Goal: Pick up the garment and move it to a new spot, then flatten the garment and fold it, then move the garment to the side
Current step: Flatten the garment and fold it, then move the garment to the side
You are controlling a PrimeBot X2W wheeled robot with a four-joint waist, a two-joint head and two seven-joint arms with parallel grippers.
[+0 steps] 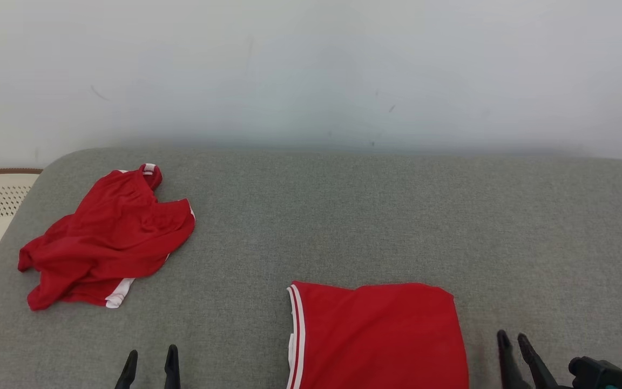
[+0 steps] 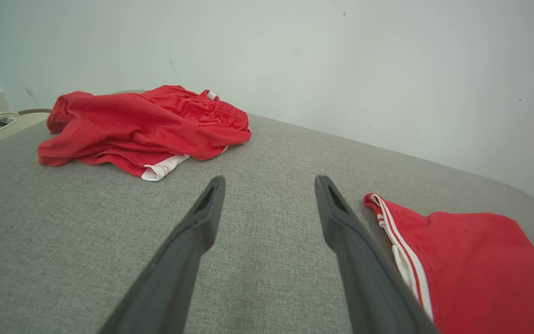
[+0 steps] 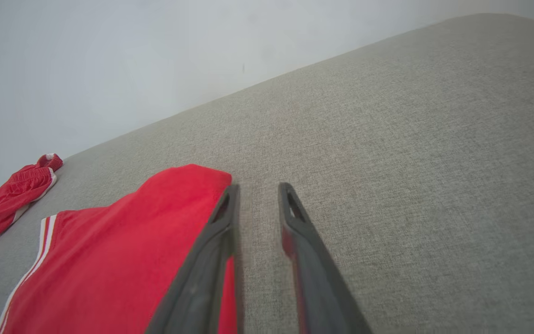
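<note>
— Grey padded surface. Folded red shorts?
— Near edge, just left of right gripper: fingers slightly parted, empty. Left gripper wide open, empty; crumpled red shorts far-left, nearer it.

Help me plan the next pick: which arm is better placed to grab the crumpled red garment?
Left. The crumpled garment lies on the left side, ahead of the open left gripper; the right gripper sits beside the folded garment.

i log: folded garment at 6 o'clock, smooth red cloth, near matt; crumpled garment at 9 o'clock, same cloth; table cover, coarse grey weave, matt; left gripper fingers, matt dark plastic.
</note>
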